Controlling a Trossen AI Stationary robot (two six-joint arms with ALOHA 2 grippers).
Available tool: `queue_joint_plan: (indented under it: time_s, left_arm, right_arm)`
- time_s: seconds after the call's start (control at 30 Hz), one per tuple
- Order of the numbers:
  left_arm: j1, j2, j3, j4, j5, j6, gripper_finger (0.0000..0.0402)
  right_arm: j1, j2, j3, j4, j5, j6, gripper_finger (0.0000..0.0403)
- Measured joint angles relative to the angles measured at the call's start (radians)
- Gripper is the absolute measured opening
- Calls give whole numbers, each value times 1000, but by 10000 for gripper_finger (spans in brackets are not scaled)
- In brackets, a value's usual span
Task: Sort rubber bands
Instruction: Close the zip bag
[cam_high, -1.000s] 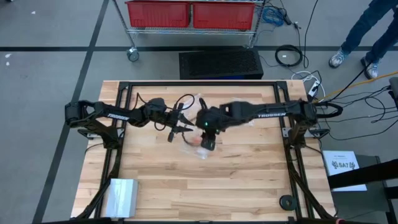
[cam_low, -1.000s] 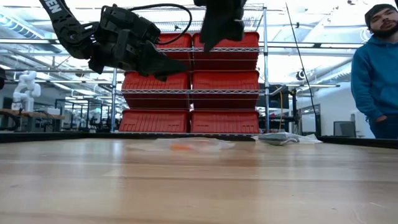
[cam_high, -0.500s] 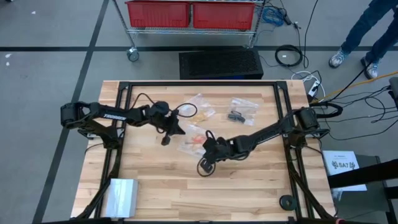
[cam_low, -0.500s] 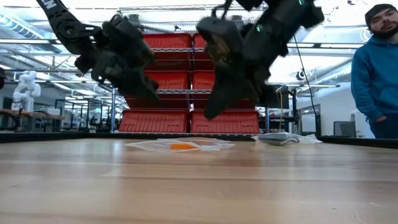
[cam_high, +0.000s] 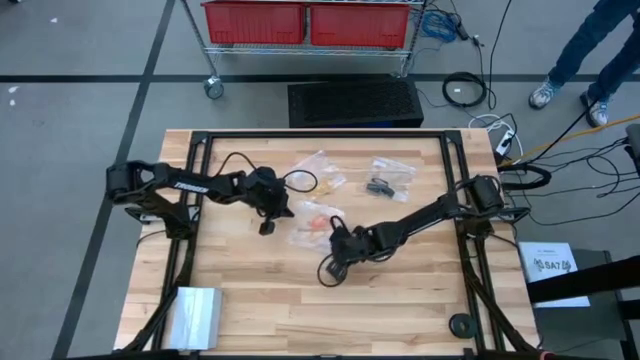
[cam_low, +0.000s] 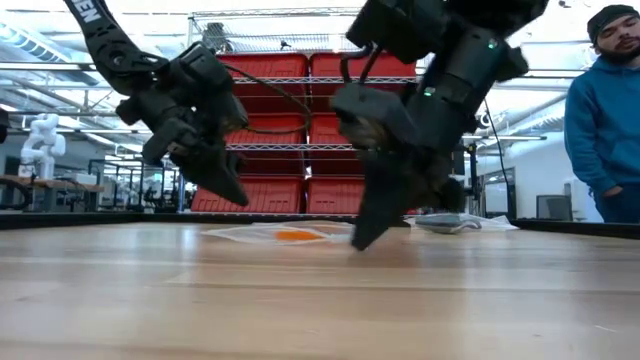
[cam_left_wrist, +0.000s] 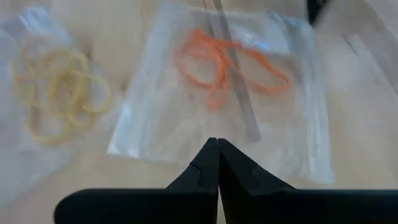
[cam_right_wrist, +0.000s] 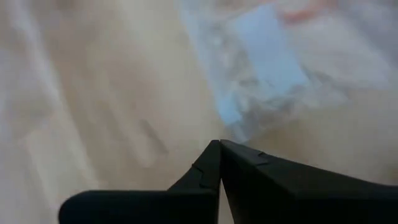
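Note:
Orange rubber bands (cam_left_wrist: 214, 56) lie inside a flat clear bag (cam_high: 310, 222) at mid-table. Yellowish bands (cam_left_wrist: 59, 93) sit in a second bag (cam_high: 325, 170) farther back. Black bands (cam_high: 380, 185) sit in a third bag at the back right. My left gripper (cam_left_wrist: 217, 142) is shut and tipped down. It hangs above the table (cam_low: 238, 198), just left of the orange bag. My right gripper (cam_right_wrist: 219, 143) is shut and slants down near the tabletop (cam_low: 358, 243), on the near side of the orange bag (cam_high: 323, 272). Neither gripper holds anything.
A silvery-white object (cam_high: 195, 315) lies at the near left corner. Black frame rails (cam_high: 320, 135) run around the table. A shelf of red bins (cam_low: 310, 150) stands beyond the far edge. A person (cam_low: 605, 120) in a blue top stands at the far right.
Both grippers have shut. My right gripper has swung from above the orange bag toward the near edge and dropped close to the tabletop. My left gripper has drawn back a little toward the left and near edges and tipped downward. The bags lie where they were.

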Motion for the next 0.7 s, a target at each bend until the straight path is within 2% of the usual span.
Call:
queue_joint_plan:
  time_s: [0.17,0.3,0.37,0.5,0.7]
  left_arm:
    - [-20,47,0,5,16,-35,2]
    - [-48,61,-2,53,14,-50,2]
    - [-50,61,-1,88,-33,-53,2]
    - [-24,62,-1,176,-191,-53,1]
    - [6,164,3,109,-191,-82,1]
  right_arm:
    - [-23,-79,-7,-261,149,18,0]
    - [-44,-189,-7,-443,213,17,0]
    - [-46,-236,-7,-449,211,-9,0]
    - [-34,-284,-6,-389,206,-28,0]
    - [-10,-242,-6,-323,200,-19,0]
